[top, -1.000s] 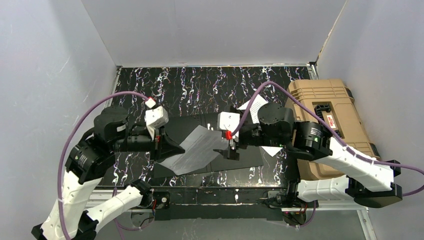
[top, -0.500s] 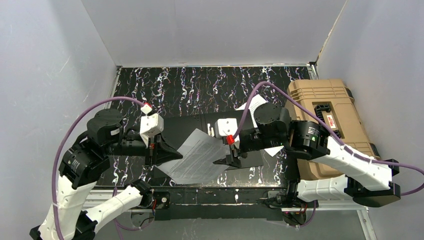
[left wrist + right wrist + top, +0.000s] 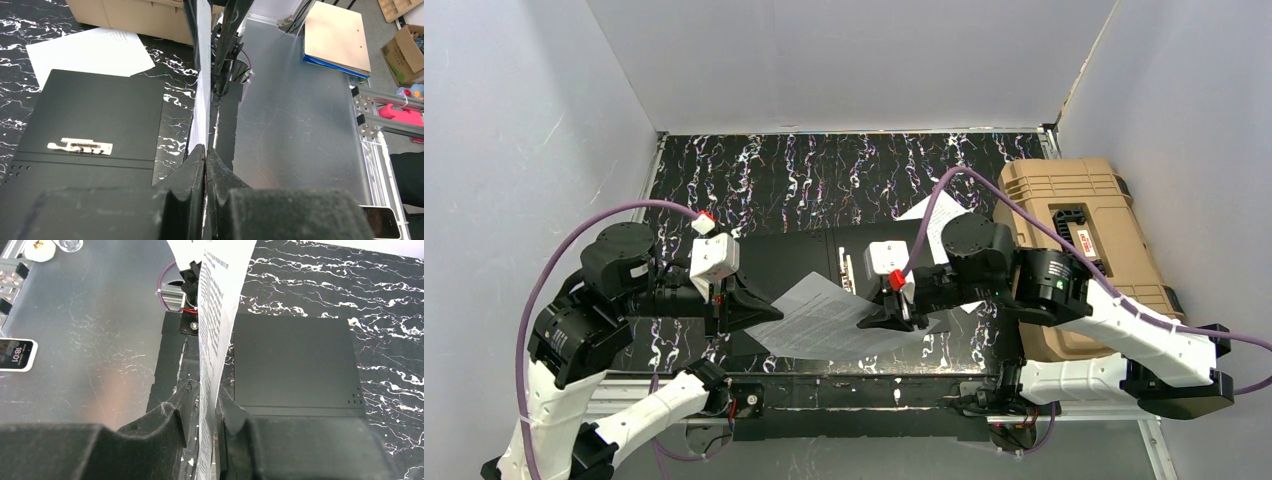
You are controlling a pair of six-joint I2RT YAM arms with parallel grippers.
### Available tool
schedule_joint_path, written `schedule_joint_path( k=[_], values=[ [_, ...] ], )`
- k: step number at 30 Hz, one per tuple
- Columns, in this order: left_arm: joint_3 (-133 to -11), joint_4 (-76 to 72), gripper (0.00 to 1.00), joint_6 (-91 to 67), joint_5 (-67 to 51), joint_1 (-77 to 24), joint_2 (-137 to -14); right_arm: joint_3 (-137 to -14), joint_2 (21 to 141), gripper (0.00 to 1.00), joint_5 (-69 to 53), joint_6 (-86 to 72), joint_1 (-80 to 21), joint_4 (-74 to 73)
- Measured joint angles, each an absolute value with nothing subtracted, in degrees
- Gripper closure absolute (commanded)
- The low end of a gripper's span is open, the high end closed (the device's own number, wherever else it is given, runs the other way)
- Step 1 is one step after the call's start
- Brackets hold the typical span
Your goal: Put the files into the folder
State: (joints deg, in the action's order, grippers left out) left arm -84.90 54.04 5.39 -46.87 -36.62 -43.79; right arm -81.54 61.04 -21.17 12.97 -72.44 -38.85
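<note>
One of the files, a white printed sheet point(image 3: 824, 325), hangs between both arms over the near part of the open black folder point(image 3: 794, 262). My left gripper point(image 3: 749, 305) is shut on the sheet's left edge point(image 3: 202, 100); its tips point(image 3: 206, 150) pinch the paper. My right gripper point(image 3: 889, 318) straddles the right edge. In the right wrist view the sheet point(image 3: 220, 300) passes between the jaws point(image 3: 205, 390), resting against one finger with a small gap at the other. A second sheet point(image 3: 924, 215) lies flat by the folder's far right corner, partly under the right arm.
A bulky tan case point(image 3: 1074, 230) with a black handle fills the right side of the table. The folder's metal clip point(image 3: 846, 270) lies along its spine. Grey walls close in on three sides. Beyond the near edge is a metal bench with a phone point(image 3: 15, 354).
The right arm has drawn back toward the near edge, while the left has moved only a little. The right jaws have narrowed from wide open to close around the sheet's right edge.
</note>
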Motion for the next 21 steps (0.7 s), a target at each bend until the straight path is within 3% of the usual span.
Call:
schedule_joint_path(
  k=[13, 16, 18, 21],
  values=[
    [-87.5, 54.5, 1.00, 5.5, -44.4, -36.6, -44.1, -79.7, 58.9, 0.71, -21.4, 10.7, -72.4, -38.0],
    [-88.0, 54.4, 1.00, 5.5, -44.3, -36.6, -44.5, -79.5, 59.3, 0.81, -21.5, 10.6, -72.4, -37.6],
    [-88.2, 54.4, 1.00, 5.5, -44.3, -36.6, -44.8, -79.2, 59.3, 0.99, -21.6, 10.6, -72.4, -37.4],
    [-88.2, 54.4, 1.00, 5.5, -44.2, -36.6, -45.1, -78.9, 59.3, 0.99, -21.5, 10.1, -72.4, -37.2]
  ],
)
